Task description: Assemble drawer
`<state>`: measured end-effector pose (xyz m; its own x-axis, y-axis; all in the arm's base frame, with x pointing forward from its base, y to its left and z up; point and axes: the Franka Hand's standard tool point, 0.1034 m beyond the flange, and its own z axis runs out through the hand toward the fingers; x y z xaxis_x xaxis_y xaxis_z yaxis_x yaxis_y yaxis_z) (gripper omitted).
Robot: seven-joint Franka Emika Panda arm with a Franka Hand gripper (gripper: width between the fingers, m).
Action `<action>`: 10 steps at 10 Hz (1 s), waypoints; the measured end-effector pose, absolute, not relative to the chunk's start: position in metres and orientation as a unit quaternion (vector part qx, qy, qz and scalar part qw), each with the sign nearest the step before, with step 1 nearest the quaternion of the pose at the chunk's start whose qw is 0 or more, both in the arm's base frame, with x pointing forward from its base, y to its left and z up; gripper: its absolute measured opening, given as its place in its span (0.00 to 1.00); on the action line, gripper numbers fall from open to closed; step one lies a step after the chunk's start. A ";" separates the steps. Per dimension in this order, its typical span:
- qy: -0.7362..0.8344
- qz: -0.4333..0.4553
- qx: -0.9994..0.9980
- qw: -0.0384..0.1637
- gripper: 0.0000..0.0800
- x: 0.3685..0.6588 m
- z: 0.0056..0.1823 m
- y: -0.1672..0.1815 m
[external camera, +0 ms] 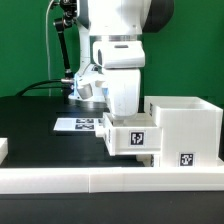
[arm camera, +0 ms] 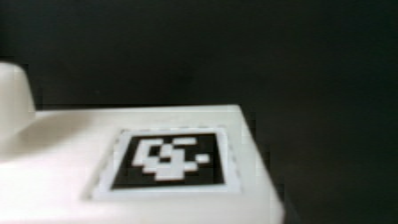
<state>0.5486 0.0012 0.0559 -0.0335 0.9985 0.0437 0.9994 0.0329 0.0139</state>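
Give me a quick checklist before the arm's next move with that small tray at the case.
1. Small tray lies against the case on its exterior view's left side: ok.
2. Tray's tag readable in the wrist view: ok.
3. Gripper directly over the tray: ok.
4. Gripper open or shut: cannot tell, fingers hidden.
5. Tray fully seated in the case: no, it sticks out.
6. Marker board clear of the tray: ok.

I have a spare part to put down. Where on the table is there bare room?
Bare black table on the exterior view's left, between marker board and border rail. Crowded on that view's right: case, tray and arm bunch together.
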 end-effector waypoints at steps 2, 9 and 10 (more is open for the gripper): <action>-0.711 -0.020 -0.703 0.011 0.05 0.549 0.056 0.007; -0.706 -0.018 -0.708 0.013 0.05 0.547 0.055 0.012; -0.708 -0.015 -0.706 0.011 0.05 0.548 0.055 0.014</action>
